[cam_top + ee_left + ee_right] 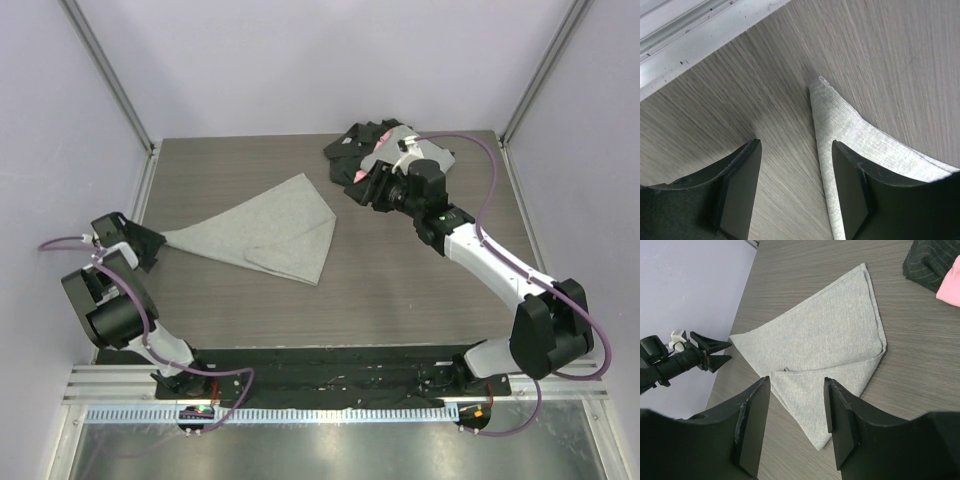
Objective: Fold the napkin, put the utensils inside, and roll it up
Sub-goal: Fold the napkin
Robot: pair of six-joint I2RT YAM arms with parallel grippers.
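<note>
My left gripper (796, 147) sits low at the left edge of the table (400, 300), jaws parted and not clamped. One pointed corner of the napkin (275, 230) runs between them, close along one finger. From there the grey cloth fans out to the right, folded into a rough triangle and lying flat mid-table. Farther on, my right gripper (797, 385) hangs released and empty past the napkin's right corner, by the pile of black and pink cloths (350, 150) at the far edge.
</note>
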